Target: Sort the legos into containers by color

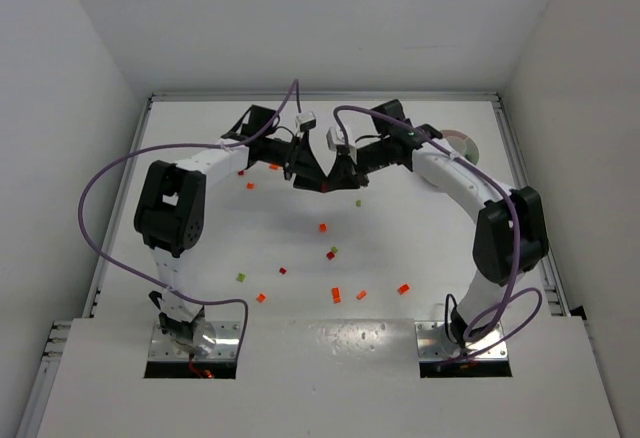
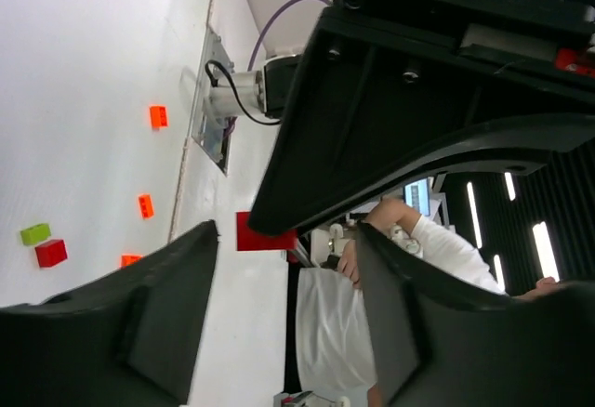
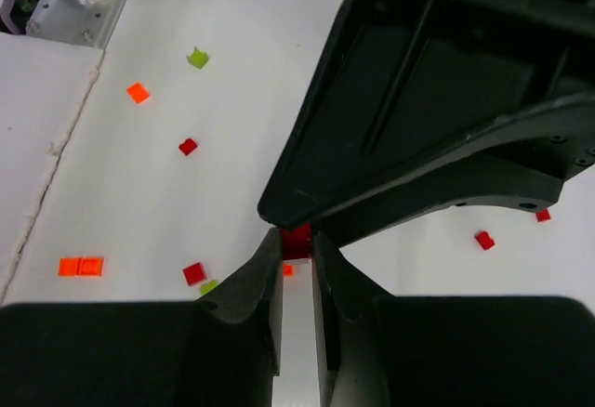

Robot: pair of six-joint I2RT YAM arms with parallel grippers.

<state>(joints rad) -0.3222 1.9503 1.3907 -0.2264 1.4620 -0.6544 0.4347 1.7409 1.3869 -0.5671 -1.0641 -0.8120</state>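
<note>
White bench [image 1: 200, 248], a bit shiny along the near edge. Loose legos [image 1: 323, 227] are scattered across the middle: an orange lego [image 1: 403, 288] over to the right, a green lego [image 1: 240, 278] on the left, and a red lego [image 1: 330, 255] just beside another green one. The white dish [image 1: 468, 141] sits back right, only partly visible.

We see the left arm [image 1: 210, 161] and the right arm [image 1: 455, 178] reaching forward and bending inward, wrists meeting tip to tip. The right gripper [image 3: 296, 244] pinches a red lego [image 3: 297, 237] between its fingers (right at their tips). The left gripper [image 2: 284, 230] has its fingers standing apart.
</note>
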